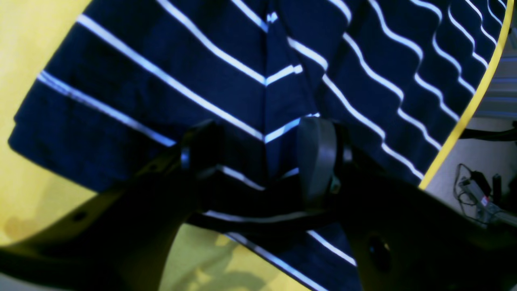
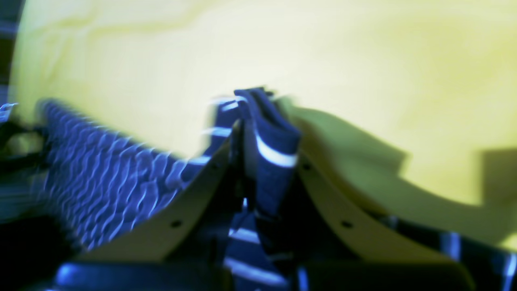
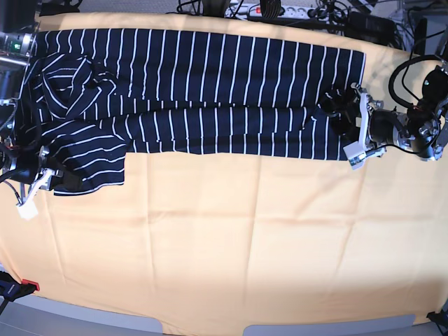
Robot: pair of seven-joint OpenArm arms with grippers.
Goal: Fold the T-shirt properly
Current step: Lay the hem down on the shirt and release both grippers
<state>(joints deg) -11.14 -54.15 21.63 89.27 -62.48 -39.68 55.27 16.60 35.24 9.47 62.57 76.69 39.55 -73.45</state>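
Observation:
The T-shirt (image 3: pixel 210 77), dark navy with thin white stripes, lies spread along the far side of the yellow table, with a folded flap at the left. My right gripper (image 3: pixel 59 180) is at that flap's lower corner. In the right wrist view my right gripper (image 2: pixel 262 133) is shut on a bunched fold of the T-shirt (image 2: pixel 274 149), lifted slightly off the table. My left gripper (image 3: pixel 336 119) is at the shirt's right end. In the left wrist view my left gripper (image 1: pixel 260 153) stands open, its fingers (image 1: pixel 319 153) astride a creased hem of the T-shirt (image 1: pixel 161 72).
A yellow cloth covers the table (image 3: pixel 231 238). Cables and a power strip (image 3: pixel 280 10) run along the back edge. A red clamp (image 3: pixel 28 285) sits at the front left corner. The table edge (image 1: pixel 464 125) is close to my left gripper, with cables on the floor beyond it.

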